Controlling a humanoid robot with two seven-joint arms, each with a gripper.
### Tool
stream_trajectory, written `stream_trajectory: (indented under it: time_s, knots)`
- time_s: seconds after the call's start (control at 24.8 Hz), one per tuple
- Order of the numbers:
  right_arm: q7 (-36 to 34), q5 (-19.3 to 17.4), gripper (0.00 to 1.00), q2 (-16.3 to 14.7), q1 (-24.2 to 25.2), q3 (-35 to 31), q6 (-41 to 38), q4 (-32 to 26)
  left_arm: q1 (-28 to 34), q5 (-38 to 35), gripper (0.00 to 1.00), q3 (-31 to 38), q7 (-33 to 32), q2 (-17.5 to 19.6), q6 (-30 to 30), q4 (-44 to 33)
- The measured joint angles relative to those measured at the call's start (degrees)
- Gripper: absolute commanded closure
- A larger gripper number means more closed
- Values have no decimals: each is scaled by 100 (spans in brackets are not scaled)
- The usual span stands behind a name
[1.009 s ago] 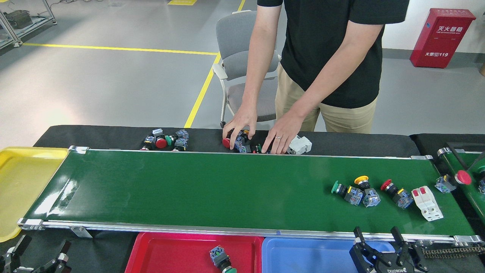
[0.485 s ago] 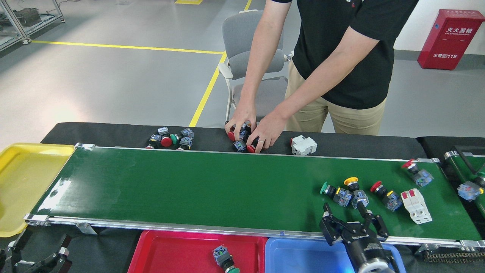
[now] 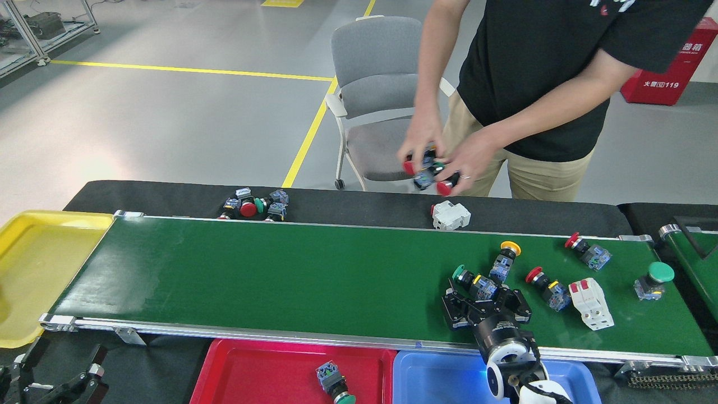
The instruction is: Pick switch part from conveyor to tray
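Right end effector (image 3: 486,307) — forward, at green-capped switch (image 3: 472,281)

Glossy dark-green conveyor (image 3: 280,275) with silver rails; on it, switch parts capped green (image 3: 474,282), yellow (image 3: 505,257), red (image 3: 547,287) and red again (image 3: 588,251), all with blue-grey bodies, plus a white block with red tabs (image 3: 589,303). Yellow tray (image 3: 33,269) at the left, red tray (image 3: 263,373) and blue tray (image 3: 437,379) in front. The right gripper (image 3: 485,306) is black.
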Motion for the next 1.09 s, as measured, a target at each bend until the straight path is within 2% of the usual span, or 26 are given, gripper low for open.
stream_trajectory:
  time_s: [0.16, 0.32, 0.4, 0.52, 0.61, 0.69, 0.77, 0.89, 0.97, 1.09]
  knots:
    - [59, -37, 69, -15, -7, -5, -285, -29, 0, 0, 0, -7, 0, 0, 0, 0]
    - [171, -414, 70, -76, 13, -5, -723, -354, 0, 0, 0, -14, 0, 0, 0, -2]
    - [262, -623, 70, -224, 82, -13, -849, -693, 1, 0, 0, -14, 0, 0, 0, -3]
    - [387, -1055, 69, -421, 471, -13, -1351, -1560, 1, 0, 0, -16, 0, -1, 0, -6]
    - [444, -1128, 67, -438, 770, 5, -1972, -2000, 1, 0, 0, -18, 0, -1, 0, -8]
    - [512, -1140, 64, -436, 1077, 51, -2775, -2206, 1, 0, 0, -24, 0, -1, 0, -10]
    - [638, -1120, 58, -383, 1316, 249, -3610, -2228, 1, 0, 0, -33, 0, -1, -1, -10]
    - [715, -937, 46, -357, 1546, 689, -4223, -2230, 1, 0, 0, -134, 0, -1, -1, -11]
    - [728, -682, 0, -352, 1549, 958, -4392, -2232, 0, 0, 0, -154, 0, -1, 0, -12]
    - [738, -574, 0, -351, 1548, 1082, -4551, -2232, 0, 0, 0, -158, 0, -1, 0, -12]
